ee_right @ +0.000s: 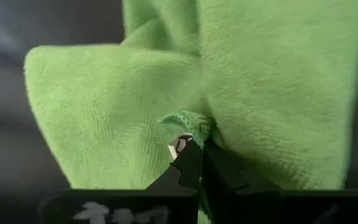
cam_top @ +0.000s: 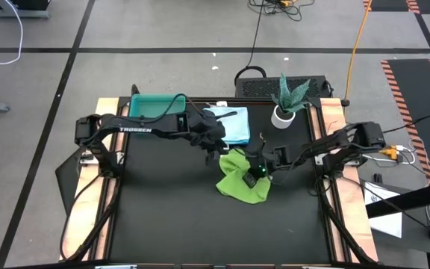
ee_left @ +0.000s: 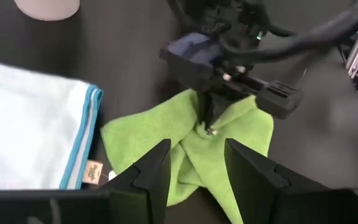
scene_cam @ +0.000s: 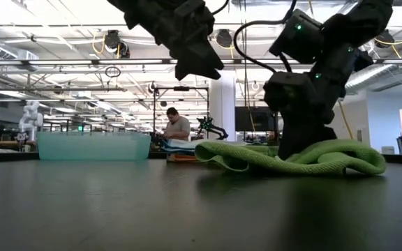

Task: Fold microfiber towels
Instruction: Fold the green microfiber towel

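- The green towel [cam_top: 243, 181] lies crumpled mid-table, right of centre; soft, light and limp, it will likely sag and drag, so edges or corners are the places to grip.
- The right gripper [ee_right: 194, 163] is clamped on a bunched fold.
- The left gripper [ee_left: 194, 163] hovers above, partly spread, empty.
- The pale blue towel [cam_top: 228, 125] lies flat beyond.

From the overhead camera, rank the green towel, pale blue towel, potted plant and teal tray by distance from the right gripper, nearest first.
1. Green towel: pinched in the shut right gripper at table centre.
2. Pale blue towel: lying flat behind it, toward the left arm.
3. Potted plant: at the table's back edge; close to the towel's distance, hard to separate.
4. Teal tray: back-left corner, farthest.
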